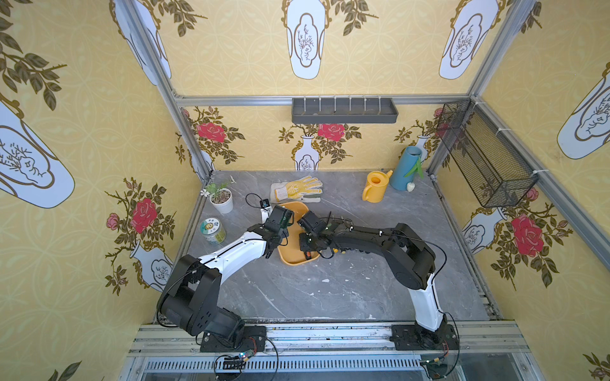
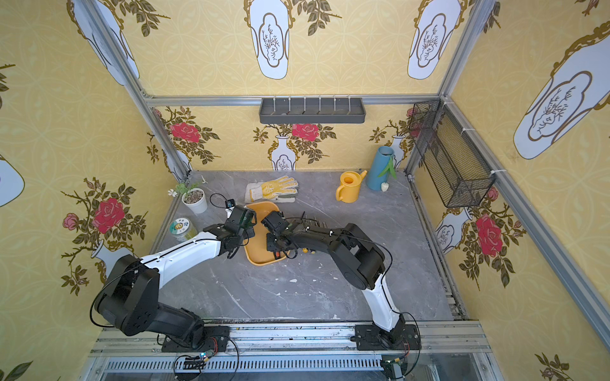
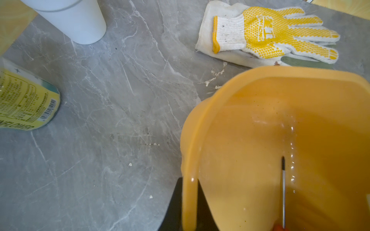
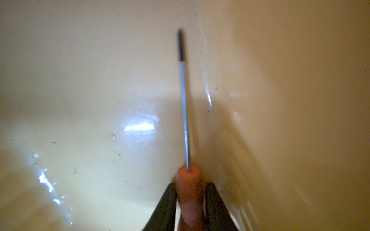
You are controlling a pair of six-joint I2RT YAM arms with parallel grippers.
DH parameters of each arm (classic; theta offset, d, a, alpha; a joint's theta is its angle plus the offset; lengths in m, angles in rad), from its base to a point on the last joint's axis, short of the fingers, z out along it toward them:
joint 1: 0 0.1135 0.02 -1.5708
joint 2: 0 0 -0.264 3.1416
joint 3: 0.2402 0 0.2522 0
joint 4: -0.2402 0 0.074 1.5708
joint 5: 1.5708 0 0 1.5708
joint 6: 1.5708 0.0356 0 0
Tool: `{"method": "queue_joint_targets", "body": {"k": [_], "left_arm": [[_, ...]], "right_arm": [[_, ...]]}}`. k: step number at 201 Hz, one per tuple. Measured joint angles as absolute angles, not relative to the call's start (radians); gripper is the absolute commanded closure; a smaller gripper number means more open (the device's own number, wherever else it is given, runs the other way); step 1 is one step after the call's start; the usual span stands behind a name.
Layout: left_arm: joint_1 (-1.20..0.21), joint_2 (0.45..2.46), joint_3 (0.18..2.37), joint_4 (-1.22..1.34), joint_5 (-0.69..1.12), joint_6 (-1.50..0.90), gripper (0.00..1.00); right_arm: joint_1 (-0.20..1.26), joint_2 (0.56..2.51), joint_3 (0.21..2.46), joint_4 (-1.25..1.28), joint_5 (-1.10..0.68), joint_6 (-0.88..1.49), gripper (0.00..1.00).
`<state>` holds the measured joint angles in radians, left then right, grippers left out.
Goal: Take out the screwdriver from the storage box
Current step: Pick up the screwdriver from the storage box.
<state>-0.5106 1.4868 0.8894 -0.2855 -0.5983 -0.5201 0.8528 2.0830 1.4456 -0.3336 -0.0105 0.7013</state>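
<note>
Sensibly, the right gripper (image 4: 190, 200) pinches the screwdriver (image 4: 185, 112) by its orange handle — likely light, stiff, slick along the shaft — while the left gripper (image 3: 189, 198) clamps the storage box (image 3: 240, 140).

On the jar (image 3: 26, 100) by my left wrist, the label's large letters read "NFLOWER", the start cut off at the frame's edge. Beside them are a barcode and fine print too small to read. The glove (image 3: 270, 34) bears a yellow emblem whose lettering I cannot make out. The screwdriver (image 4: 189, 184) has dark print on its handle, blurred. The jar's lid shows unreadable characters in both top views.
</note>
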Motion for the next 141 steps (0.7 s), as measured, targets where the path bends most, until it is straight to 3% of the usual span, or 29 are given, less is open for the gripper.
{"method": "queue_joint_targets", "body": {"k": [56, 141], "left_arm": [[-0.511, 1.5, 0.889, -0.286, -0.606, -0.52, 1.0], [-0.511, 1.508, 0.89, -0.286, -0.603, -0.514, 1.0]], "right_arm": [[0.85, 2.064, 1.418, -0.312, -0.03, 0.682, 1.0], [0.844, 1.964, 1.376, -0.287, -0.047, 0.63, 1.0]]}}
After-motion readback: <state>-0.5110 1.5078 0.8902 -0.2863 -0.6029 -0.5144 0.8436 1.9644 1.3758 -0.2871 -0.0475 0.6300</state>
